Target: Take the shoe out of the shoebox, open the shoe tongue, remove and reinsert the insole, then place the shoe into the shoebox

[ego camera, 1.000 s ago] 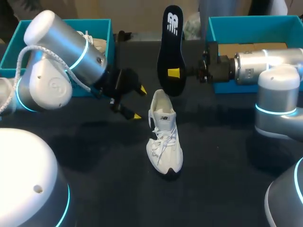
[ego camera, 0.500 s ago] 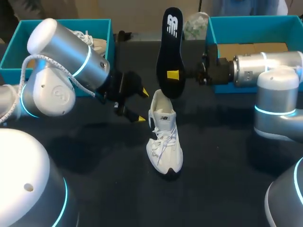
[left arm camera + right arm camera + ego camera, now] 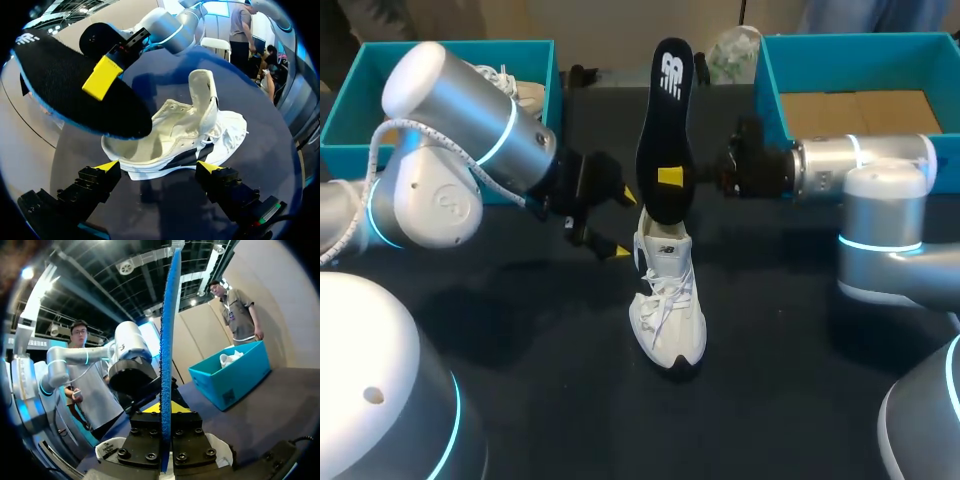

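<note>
From the head view, two teal shoeboxes sit at the far corners of the dark surface (image 3: 520, 350): the left shoebox (image 3: 350, 100) holds a second shoe (image 3: 520, 92), and the right shoebox (image 3: 840, 50) stands behind my right arm. The white shoe (image 3: 667, 300) stands mid-surface. The insole (image 3: 663, 150) is upright above its opening, pinched by the right fingers (image 3: 670, 177). The left fingers (image 3: 617, 251) are spread wide, just beside the shoe.

From the left wrist, the left fingers (image 3: 107, 166) gape apart with the shoe (image 3: 190, 135) ahead between them, tongue raised. The insole (image 3: 75, 90) hangs over the opening.

From the right wrist, the right fingers (image 3: 150, 437) clamp the edge-on insole (image 3: 167, 340).
</note>
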Controlling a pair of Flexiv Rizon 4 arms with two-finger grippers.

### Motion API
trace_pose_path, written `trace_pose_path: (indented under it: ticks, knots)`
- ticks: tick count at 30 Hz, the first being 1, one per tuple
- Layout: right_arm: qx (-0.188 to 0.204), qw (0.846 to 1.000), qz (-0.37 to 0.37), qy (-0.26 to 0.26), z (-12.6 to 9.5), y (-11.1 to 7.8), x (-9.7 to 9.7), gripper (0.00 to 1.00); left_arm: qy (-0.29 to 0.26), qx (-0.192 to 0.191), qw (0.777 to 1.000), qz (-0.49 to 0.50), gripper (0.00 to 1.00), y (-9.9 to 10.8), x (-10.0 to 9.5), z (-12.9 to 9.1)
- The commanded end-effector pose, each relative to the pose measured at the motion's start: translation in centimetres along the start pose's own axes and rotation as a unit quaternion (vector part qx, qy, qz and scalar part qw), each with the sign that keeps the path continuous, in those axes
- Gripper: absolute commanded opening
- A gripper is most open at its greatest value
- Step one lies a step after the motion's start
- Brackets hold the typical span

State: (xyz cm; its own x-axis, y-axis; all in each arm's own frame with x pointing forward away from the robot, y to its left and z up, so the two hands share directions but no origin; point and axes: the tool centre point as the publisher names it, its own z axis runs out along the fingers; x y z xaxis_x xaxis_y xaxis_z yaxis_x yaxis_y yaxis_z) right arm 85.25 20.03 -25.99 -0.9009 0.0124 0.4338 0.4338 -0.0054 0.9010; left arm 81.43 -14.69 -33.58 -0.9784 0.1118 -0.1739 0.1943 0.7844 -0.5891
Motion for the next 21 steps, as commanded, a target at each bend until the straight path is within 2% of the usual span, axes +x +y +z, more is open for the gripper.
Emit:
trace_pose_path:
  ticks: [1,11,21]
  knots:
    - [0.002,1.0,-0.002,0.008,0.4,-0.4,-1.1,0.0,0.0,-0.002,1.0,0.0,1.0,-0.1,-0.1,0.1]
    - [-0.002,1.0,0.004,0.006,0.0,-2.5,-1.9,0.0,-0.009,0.001,1.0,-0.008,1.0,0.0,-0.4,0.7]
    - [-0.004,1.0,0.008,0.022,0.3,-3.0,-1.7,0.0,-0.002,-0.002,1.0,-0.013,1.0,0.2,-0.4,0.9]
